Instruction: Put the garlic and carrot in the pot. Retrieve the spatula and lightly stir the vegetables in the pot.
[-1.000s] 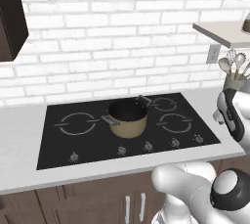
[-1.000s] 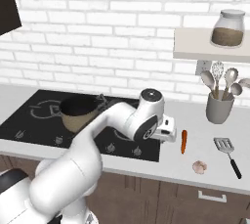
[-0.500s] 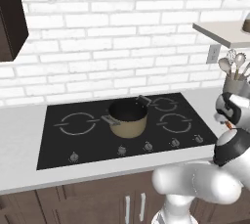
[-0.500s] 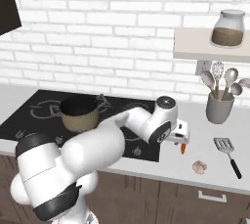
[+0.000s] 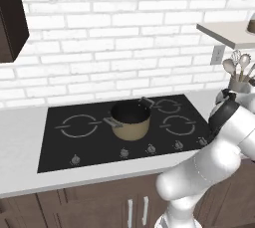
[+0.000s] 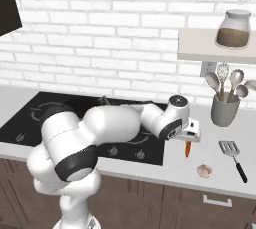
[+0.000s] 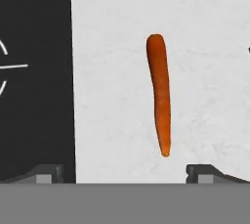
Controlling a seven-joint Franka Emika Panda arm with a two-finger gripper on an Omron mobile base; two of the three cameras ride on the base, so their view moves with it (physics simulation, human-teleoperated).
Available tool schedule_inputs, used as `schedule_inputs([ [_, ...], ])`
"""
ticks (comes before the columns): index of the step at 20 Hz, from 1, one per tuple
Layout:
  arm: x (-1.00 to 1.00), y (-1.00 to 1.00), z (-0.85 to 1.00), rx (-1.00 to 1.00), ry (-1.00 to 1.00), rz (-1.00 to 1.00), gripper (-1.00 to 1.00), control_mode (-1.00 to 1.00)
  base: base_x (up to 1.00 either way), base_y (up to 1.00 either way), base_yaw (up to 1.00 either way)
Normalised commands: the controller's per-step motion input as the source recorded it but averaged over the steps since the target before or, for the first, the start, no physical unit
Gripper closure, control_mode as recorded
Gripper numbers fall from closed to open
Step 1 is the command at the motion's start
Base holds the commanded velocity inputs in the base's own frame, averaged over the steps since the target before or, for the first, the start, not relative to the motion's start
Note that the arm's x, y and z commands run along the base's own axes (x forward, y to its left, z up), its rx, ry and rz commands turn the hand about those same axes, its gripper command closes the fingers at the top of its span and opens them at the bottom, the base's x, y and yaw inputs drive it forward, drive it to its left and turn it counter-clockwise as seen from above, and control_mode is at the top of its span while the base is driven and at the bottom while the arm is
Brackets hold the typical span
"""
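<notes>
The orange carrot (image 7: 160, 91) lies on the white counter just right of the cooktop (image 7: 34, 96). It lies lengthwise between my fingertips (image 7: 47, 173) and closer to the right one. My gripper (image 6: 190, 139) hangs open right above the carrot (image 6: 188, 149), with nothing held. The whitish garlic (image 6: 204, 171) sits near the counter's front edge, right of the carrot. A grey slotted spatula (image 6: 231, 149) lies flat further right. The tan-gold pot (image 5: 130, 121) stands in the middle of the black cooktop (image 5: 74, 137), its dark inside bare.
A grey crock (image 6: 222, 109) of spoons and a whisk stands at the back right against the brick wall. Above it, a shelf (image 6: 210, 48) carries a glass jar (image 6: 233, 29). My own white arm (image 6: 110, 123) stretches across the cooktop in the right base view.
My hand has shifted slightly right, from the cooktop's edge to over the counter, coming down over the carrot. The jaws stayed open. The pot, garlic and spatula have not moved.
</notes>
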Motion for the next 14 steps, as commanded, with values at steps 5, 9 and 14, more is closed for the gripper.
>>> schedule_inputs([
  [5,0.16,-0.26,-0.27,0.0,0.0,0.0,-1.0,-1.0,0.0,0.0,0.0],
  [9,0.18,-0.24,-0.3,0.0,0.0,0.0,-1.0,-1.0,0.0,0.0,0.0],
  [14,0.17,-0.2,-0.1,0.0,0.0,0.0,-1.0,-1.0,0.0,0.0,0.0],
])
